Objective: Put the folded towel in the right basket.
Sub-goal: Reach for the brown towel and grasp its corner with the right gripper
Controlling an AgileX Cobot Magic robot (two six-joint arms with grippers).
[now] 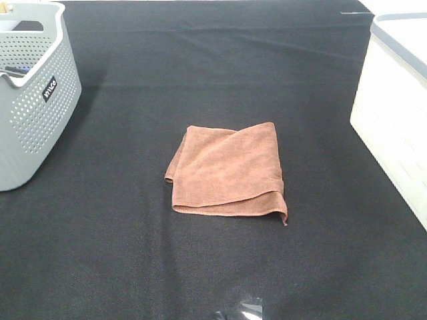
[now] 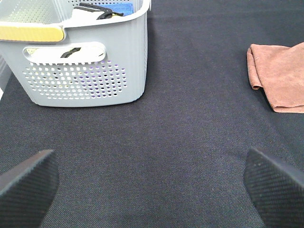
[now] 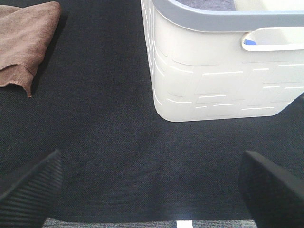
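A folded brown towel (image 1: 228, 169) lies flat in the middle of the black table. It also shows in the left wrist view (image 2: 279, 77) and in the right wrist view (image 3: 24, 42). The white right basket (image 1: 393, 110) stands at the right edge; the right wrist view shows it close up (image 3: 218, 71). Neither gripper shows in the exterior view. My left gripper (image 2: 151, 183) is open and empty above bare cloth. My right gripper (image 3: 152, 187) is open and empty, between the towel and the white basket.
A grey perforated basket (image 1: 32, 87) stands at the back left, holding dark and blue items (image 2: 107, 9). The black table cloth (image 1: 220, 67) covers the whole surface.
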